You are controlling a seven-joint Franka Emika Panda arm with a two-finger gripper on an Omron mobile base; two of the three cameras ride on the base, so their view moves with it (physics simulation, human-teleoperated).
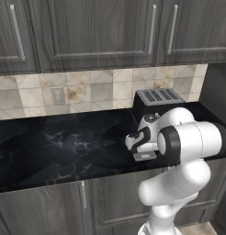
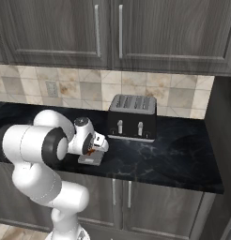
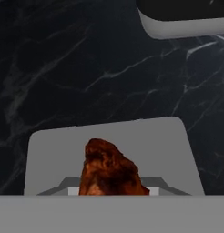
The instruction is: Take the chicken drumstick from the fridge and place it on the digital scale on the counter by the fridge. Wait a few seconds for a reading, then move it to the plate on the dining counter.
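One gripper, parked low over the digital scale near the front edge of the counter. Couldn't tell whether clenched or released, fingertips hidden behind the meat in the hand view and too small from the base cameras. Chicken drumstick sat at 6 o'clock in the hand view, over the near half of the scale's light-grey slab; looked to be right on or just above it, hard to say which. Showed as a reddish speck under the hand from the right base view. From the left base view, hand directly above the grey slab.

Spotted the black toaster at about 1 o'clock from the scale, further back toward the beige tile backsplash, apart from the scale. Dark wood-grain cabinets up top, more cabinet fronts below the marble. Grey outlet plate on the tiles off at 10 o'clock.
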